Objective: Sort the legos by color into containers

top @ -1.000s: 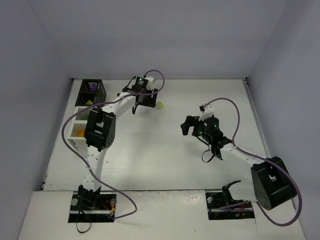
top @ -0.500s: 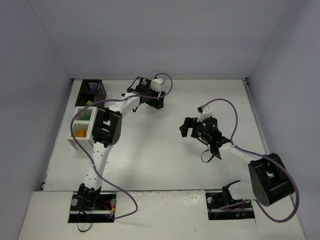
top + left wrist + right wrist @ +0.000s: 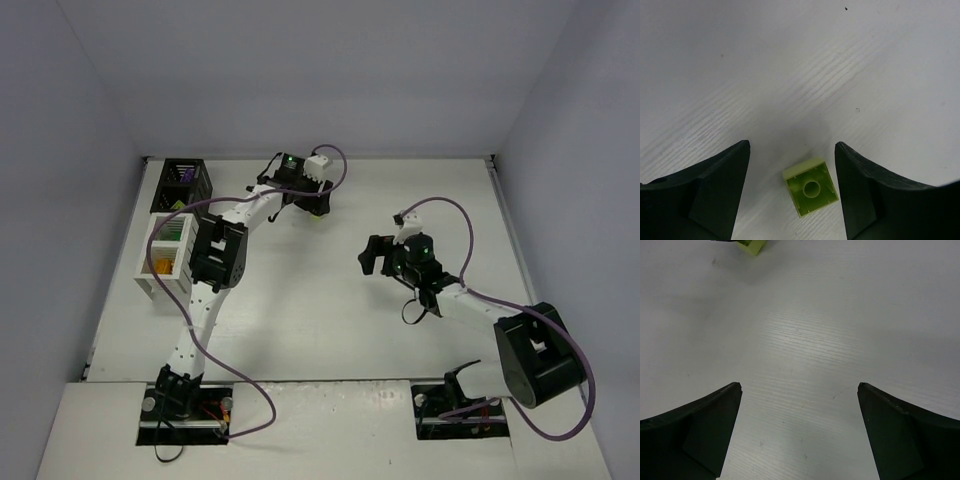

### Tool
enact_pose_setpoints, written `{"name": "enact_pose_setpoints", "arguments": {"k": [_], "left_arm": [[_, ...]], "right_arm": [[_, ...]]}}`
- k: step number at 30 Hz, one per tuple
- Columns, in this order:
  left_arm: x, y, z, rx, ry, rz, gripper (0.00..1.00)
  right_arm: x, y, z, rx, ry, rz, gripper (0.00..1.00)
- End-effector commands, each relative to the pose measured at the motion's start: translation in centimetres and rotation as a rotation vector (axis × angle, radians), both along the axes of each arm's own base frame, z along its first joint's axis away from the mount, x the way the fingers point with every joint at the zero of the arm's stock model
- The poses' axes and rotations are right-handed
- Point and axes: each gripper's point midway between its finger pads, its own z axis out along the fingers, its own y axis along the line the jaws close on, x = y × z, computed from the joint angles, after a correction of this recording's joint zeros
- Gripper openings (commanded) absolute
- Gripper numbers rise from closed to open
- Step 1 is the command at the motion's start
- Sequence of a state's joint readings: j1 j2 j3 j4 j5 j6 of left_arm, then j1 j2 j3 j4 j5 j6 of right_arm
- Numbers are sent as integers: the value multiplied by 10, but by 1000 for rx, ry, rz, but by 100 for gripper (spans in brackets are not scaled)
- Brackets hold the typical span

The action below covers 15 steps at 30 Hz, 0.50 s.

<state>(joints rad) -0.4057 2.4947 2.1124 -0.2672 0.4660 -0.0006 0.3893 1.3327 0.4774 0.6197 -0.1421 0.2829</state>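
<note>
A light green lego [image 3: 811,187] lies upside down on the white table, hollow side up, between the fingers of my open left gripper [image 3: 791,150] and closer to the right finger, touching neither. In the top view the left gripper [image 3: 311,203] hangs over it at the far middle of the table. The same brick shows at the top edge of the right wrist view [image 3: 752,245]. My right gripper [image 3: 799,386] is open and empty over bare table, right of centre in the top view [image 3: 372,255]. The black bin [image 3: 183,183] holds purple pieces.
Two white bins stand in a row with the black one at the left edge: the middle one [image 3: 172,235] holds green pieces and the near one [image 3: 160,265] yellow-orange pieces. The left arm's link reaches over the table beside these bins.
My left gripper has moved right and come over the light green brick, which now lies between its fingers. The right arm has barely shifted.
</note>
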Motion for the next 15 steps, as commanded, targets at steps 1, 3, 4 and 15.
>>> {"name": "enact_pose_setpoints", "arguments": {"k": [1,3,4,15], "left_arm": [[-1,2,37,-27,-32,25,62],[-7,6,34,-14,-20,48,62],[-9,7,31,-9,-9,55,62],[-26,11,22,25,15,151,32]], "right_arm": [[19,10,31,35,-88,17,97],[19,11,30,36,-81,24,97],[19,12,29,36,-78,23,97],[20,14,26,34,-62,33,97]]}}
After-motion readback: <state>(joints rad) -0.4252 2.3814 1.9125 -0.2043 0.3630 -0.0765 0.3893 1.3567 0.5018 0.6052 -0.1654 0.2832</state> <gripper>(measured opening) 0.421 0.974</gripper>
